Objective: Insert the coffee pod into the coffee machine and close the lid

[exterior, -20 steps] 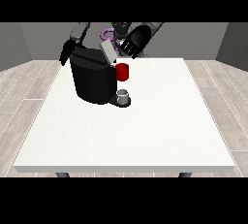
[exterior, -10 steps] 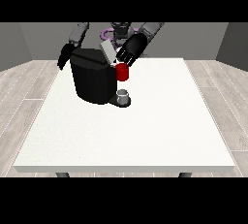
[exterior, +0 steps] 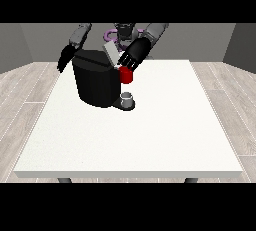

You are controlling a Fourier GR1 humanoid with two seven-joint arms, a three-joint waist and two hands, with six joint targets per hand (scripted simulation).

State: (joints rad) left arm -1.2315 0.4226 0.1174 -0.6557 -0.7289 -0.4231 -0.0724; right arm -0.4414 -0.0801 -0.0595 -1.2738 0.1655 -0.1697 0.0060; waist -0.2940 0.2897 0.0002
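Observation:
The black coffee machine (exterior: 98,82) stands on the white table (exterior: 150,135) at the back left. Its grey lid (exterior: 110,53) is tilted up above the machine's top. The hand at the view's right (exterior: 134,53) reaches down over the machine's front, with its fingertips at the lid's edge just above a red thing at the machine (exterior: 126,75). A small grey thing (exterior: 128,98) sits on the machine's base below the red thing; I cannot tell whether it is the pod. The hand at the view's left (exterior: 65,58) hangs open beside the machine's far side.
The robot's torso (exterior: 122,31) is behind the machine at the table's far edge. The table's front and right parts show only white surface.
The hand at the view's right has come down and a little left, from above the machine to the lid's edge. The other hand has barely moved.

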